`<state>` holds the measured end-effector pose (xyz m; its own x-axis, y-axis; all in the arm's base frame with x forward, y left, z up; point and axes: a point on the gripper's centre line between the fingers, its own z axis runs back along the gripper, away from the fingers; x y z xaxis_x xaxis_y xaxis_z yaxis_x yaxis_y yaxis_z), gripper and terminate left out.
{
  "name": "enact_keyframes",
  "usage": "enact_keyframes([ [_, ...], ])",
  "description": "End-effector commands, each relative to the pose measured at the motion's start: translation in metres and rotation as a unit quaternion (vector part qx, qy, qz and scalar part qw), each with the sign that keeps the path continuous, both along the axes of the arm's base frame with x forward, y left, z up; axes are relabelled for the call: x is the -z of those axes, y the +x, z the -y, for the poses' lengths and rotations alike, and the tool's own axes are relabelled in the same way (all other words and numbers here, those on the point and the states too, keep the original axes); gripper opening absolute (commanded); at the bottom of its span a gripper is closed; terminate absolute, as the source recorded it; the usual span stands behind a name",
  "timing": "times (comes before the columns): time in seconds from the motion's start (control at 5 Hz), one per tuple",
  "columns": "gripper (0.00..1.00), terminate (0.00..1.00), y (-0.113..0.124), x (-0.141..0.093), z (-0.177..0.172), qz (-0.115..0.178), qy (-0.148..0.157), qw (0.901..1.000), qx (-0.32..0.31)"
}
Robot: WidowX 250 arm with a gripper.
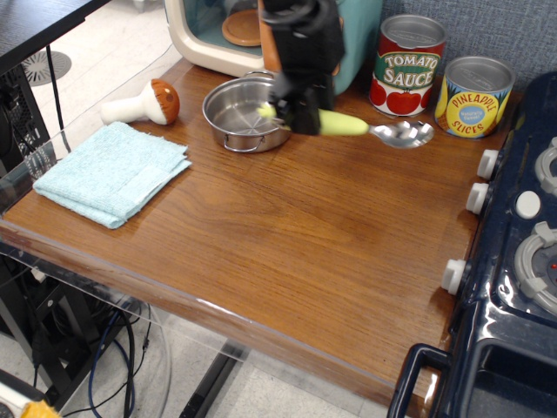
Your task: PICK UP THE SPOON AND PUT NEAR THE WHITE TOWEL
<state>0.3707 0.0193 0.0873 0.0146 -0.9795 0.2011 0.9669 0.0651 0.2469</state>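
Gripper: we see the gripper (293, 116) clenched on the spoon (365, 130), gripping the yellow-green handle near its left end; the view is motion-blurred, so we cannot make out the separate fingers.
Spoon: held off the table, lying roughly level; the handle tip pokes out to the left of the gripper, above the pot's right rim, and the silver bowl points right toward the cans.
Spoon height: we judge it lifted, since a faint shadow lies on the wood below it, apart from the spoon itself.
Towel: the towel (111, 171) lies folded near the table's front-left edge, pale blue, well apart from the spoon.
Pot: the pot (244, 111) stands empty between the towel and the spoon, with the gripper just beside its right side.
Mushroom: the mushroom (143, 104) lies on its side behind the towel, brown cap pointing right.
Cans: the tomato can (407, 66) and the pineapple can (474, 97) stand upright at the back right, near the spoon's bowl.
Table: the table (287, 252) is brown wood, with a dark blue stove (520, 252) along its right side.
Back: a toy oven (218, 35) stands behind the pot, partly hidden by the arm.
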Motion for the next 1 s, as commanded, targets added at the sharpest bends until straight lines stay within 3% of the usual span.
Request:
enact_keyframes([
  [0.0,0.00,0.00,-0.077,-0.017,-0.038,0.040,0.063,0.9971,0.016],
  [0.4,0.00,0.00,-0.115,0.012,-0.071,0.008,0.067,0.9976,0.017],
  [0.8,0.00,0.00,-0.122,0.045,-0.085,-0.020,0.082,0.9958,0.035],
])
